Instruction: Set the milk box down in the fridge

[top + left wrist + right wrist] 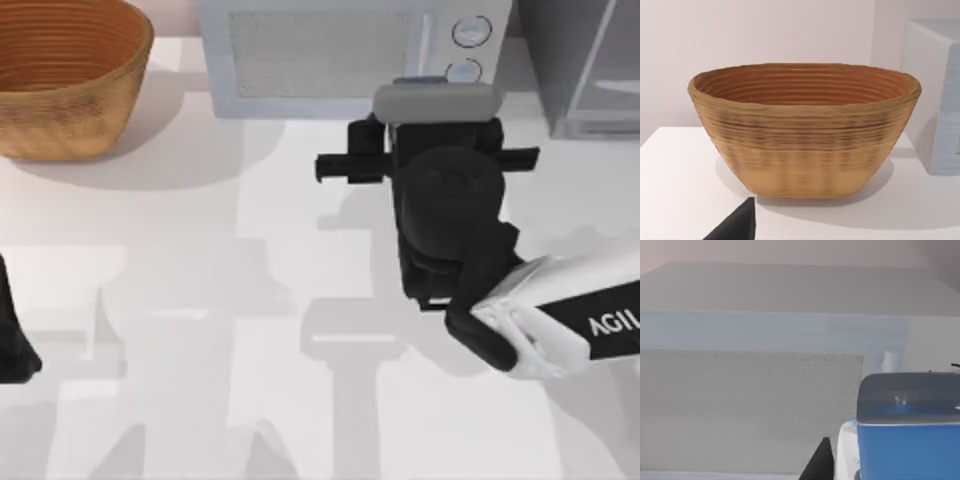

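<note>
The milk box (pixel 435 100) shows its grey top just in front of the microwave's dials, right of the table's middle. In the right wrist view the milk box (pixel 907 440) is a blue carton with a grey top, close to the camera. My right gripper (pixel 436 126) straddles the carton from the near side, its dark fingers (pixel 372 135) against both flanks, shut on it. The fridge (pixel 590 70), dark grey with a pale framed see-through door, stands at the back right corner, partly in view, to the right of the carton. My left arm (pixel 12 345) rests at the table's left edge.
A light grey microwave (pixel 320 50) with two round dials runs along the back centre, and in the right wrist view the microwave (pixel 750 405) rises right behind the carton. A woven basket (pixel 65 75) stands at the back left; the left wrist view faces this basket (pixel 805 130).
</note>
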Tool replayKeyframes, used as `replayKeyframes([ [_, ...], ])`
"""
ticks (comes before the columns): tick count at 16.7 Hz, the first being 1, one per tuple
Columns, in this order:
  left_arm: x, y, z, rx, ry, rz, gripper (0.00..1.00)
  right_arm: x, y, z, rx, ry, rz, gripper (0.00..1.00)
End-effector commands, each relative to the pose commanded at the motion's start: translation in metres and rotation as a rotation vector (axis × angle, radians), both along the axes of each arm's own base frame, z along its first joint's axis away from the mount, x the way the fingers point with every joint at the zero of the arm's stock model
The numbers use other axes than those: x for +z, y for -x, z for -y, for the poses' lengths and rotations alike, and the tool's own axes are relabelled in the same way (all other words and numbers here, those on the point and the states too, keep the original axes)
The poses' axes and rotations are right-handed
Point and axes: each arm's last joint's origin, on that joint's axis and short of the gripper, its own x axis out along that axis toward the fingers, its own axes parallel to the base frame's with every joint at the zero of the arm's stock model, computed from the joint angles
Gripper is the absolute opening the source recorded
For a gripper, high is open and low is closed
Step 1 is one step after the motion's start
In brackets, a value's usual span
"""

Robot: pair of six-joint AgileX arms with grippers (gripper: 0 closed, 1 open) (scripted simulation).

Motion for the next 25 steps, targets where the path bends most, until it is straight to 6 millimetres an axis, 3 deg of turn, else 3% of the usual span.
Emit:
replayKeyframes([
  [5,0.000,0.000,0.000,0.000,0.000,0.000,1.00,0.027,0.015,0.054,0.063,0.063,-0.069,0.00],
  [8,0.000,0.000,0.000,0.000,0.000,0.000,1.00,0.062,0.036,0.095,0.098,0.029,-0.032,0.00],
  [12,0.000,0.000,0.000,0.000,0.000,0.000,1.00,0.115,0.090,0.157,0.124,-0.056,0.130,0.00],
  [14,0.000,0.000,0.000,0.000,0.000,0.000,1.00,0.126,0.123,0.188,0.114,-0.084,0.220,0.00],
  [17,0.000,0.000,0.000,0.000,0.000,0.000,1.00,0.113,0.164,0.220,0.086,-0.078,0.286,0.00],
  [19,0.000,0.000,0.000,0.000,0.000,0.000,1.00,0.088,0.179,0.232,0.064,-0.054,0.259,0.00],
  [23,0.000,0.000,0.000,0.000,0.000,0.000,1.00,0.025,0.185,0.246,0.012,-0.022,0.091,0.00],
  [25,0.000,0.000,0.000,0.000,0.000,0.000,1.00,0.006,0.184,0.250,-0.004,-0.022,0.033,0.00],
])
